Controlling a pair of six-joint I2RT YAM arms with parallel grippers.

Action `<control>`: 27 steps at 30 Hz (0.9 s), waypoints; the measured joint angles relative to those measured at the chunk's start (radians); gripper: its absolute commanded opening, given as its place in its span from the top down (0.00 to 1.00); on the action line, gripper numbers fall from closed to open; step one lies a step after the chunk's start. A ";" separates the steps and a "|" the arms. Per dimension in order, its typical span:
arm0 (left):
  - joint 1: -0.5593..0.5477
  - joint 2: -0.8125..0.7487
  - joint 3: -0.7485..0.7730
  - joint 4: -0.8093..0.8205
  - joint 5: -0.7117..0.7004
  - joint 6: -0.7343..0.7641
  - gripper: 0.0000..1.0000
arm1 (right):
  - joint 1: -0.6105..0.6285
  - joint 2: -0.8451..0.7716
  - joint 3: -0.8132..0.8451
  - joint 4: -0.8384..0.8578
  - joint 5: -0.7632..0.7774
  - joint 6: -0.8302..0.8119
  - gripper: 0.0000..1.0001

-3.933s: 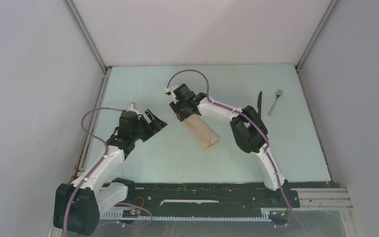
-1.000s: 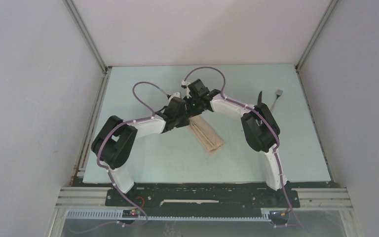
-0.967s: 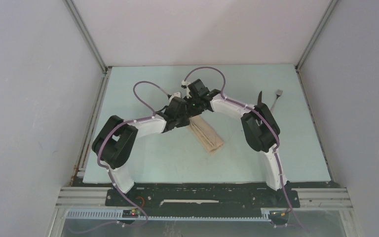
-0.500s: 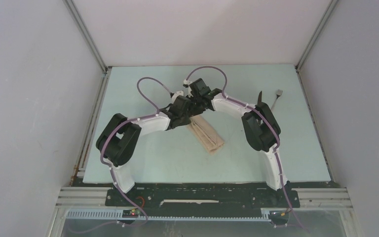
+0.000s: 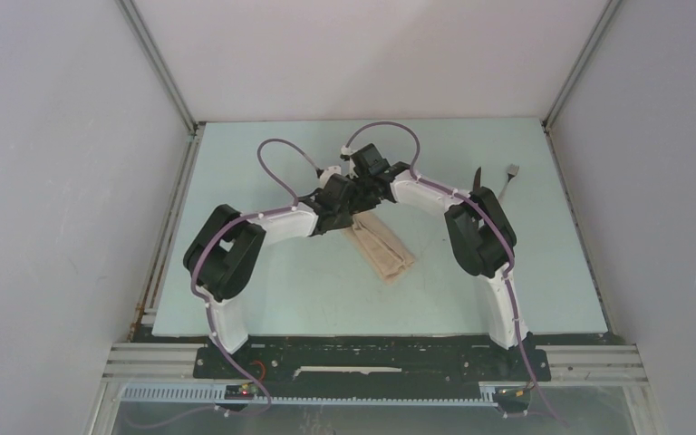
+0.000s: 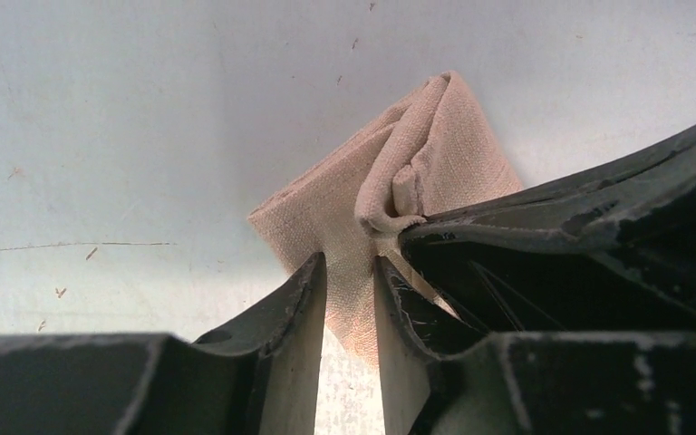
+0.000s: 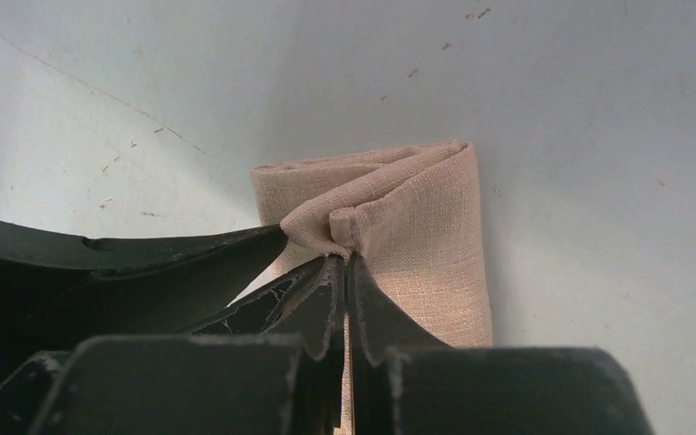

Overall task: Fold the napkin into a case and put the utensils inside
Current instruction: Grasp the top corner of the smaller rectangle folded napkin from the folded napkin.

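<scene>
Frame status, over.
Right gripper pinching raised fold of napkin. Left gripper nearly shut, cloth between fingers, grip unclear. Knife, fork outside, far right.

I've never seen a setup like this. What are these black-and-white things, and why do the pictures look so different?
They are two robot arms, the left arm and right arm, bolted at the near edge of the table. The wide picture comes from a camera above and behind them. The close-ups come from a camera on each wrist. On the table lies a folded beige napkin; a dark knife and grey fork lie far right, partly hidden by the right arm. The right pincer pinches the napkin's far end; the left pincer is still partly open over it.
</scene>
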State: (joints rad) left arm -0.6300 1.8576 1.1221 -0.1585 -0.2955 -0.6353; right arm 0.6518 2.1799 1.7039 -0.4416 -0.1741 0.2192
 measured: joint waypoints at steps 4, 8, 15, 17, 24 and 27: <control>-0.004 0.007 0.006 -0.003 -0.010 0.006 0.64 | -0.002 0.000 -0.002 -0.005 0.000 0.000 1.00; -0.006 0.010 0.010 -0.010 -0.022 0.008 0.63 | -0.003 0.000 -0.002 -0.005 0.000 0.001 1.00; -0.011 0.027 0.034 -0.027 -0.034 0.008 0.59 | -0.010 0.000 -0.002 -0.008 0.000 0.007 1.00; -0.011 0.027 0.034 -0.027 -0.031 0.008 0.58 | -0.010 0.000 -0.003 -0.008 0.000 0.007 1.00; -0.011 0.027 0.033 -0.023 -0.021 0.008 0.59 | -0.011 0.000 -0.004 -0.011 0.000 0.007 1.00; -0.011 0.031 0.033 -0.024 -0.018 0.009 0.60 | -0.011 0.000 -0.007 -0.011 0.000 0.008 1.00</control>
State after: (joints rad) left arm -0.6415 1.8889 1.1553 -0.1825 -0.3138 -0.6262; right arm 0.6407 2.1799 1.6966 -0.4526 -0.1738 0.2268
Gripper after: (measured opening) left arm 0.411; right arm 0.008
